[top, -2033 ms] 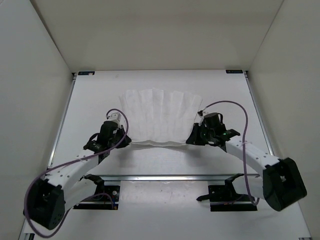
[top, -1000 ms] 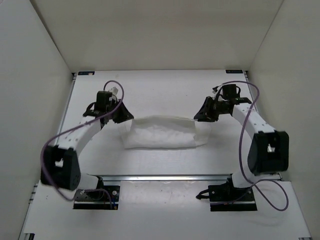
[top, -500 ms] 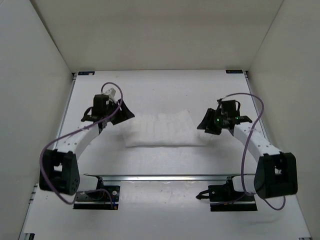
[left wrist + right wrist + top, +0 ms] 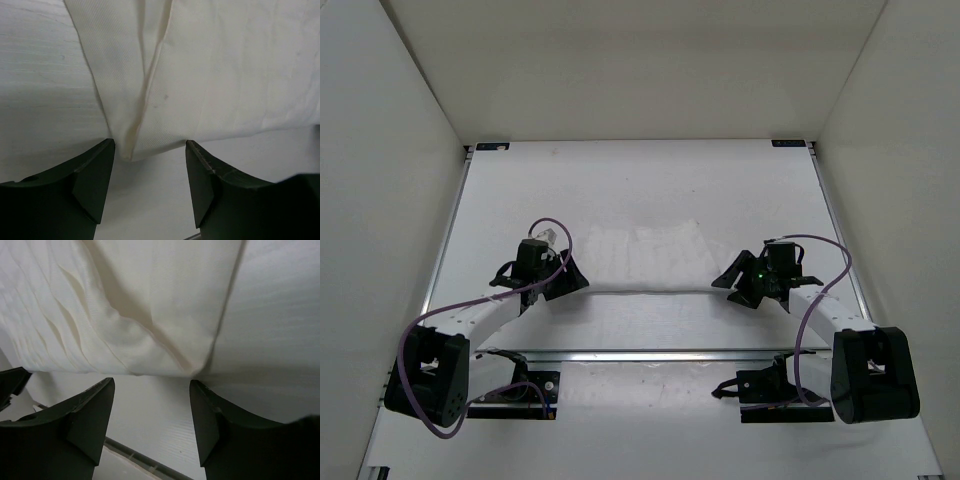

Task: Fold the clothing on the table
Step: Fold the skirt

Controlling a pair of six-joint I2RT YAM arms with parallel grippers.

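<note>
Showing no readable text, label, brand, number or sign in any view.
</note>
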